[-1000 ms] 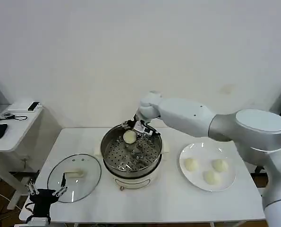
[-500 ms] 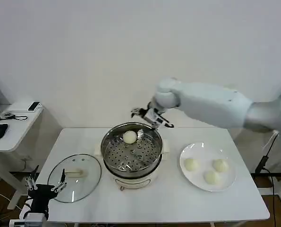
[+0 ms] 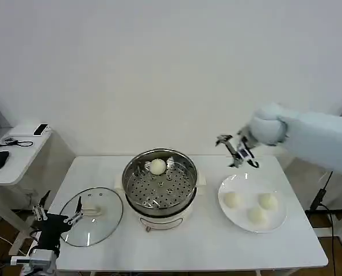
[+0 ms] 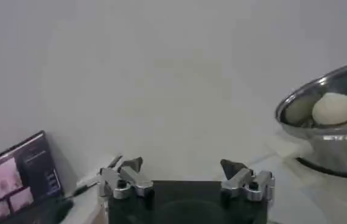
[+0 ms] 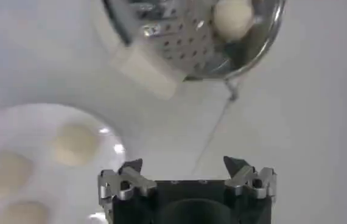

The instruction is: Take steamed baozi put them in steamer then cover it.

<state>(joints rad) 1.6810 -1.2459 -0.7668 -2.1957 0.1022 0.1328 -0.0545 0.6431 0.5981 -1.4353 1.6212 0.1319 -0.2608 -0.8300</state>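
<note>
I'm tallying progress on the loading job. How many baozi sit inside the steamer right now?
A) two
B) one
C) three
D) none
B: a single baozi rests on the perforated tray of the steamer, toward its far side, while three others are on the white plate, and the right gripper hangs empty with open fingers above the plate's far edge.

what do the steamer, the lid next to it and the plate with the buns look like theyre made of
Steamer: polished metal, likely stainless steel, going by its mirror-bright rim and perforated tray; its white base looks like plastic.
Lid: clear glass, since the table shows through it, with a thin metal rim.
Plate: glossy white, probably ceramic, though plastic is possible.
</note>
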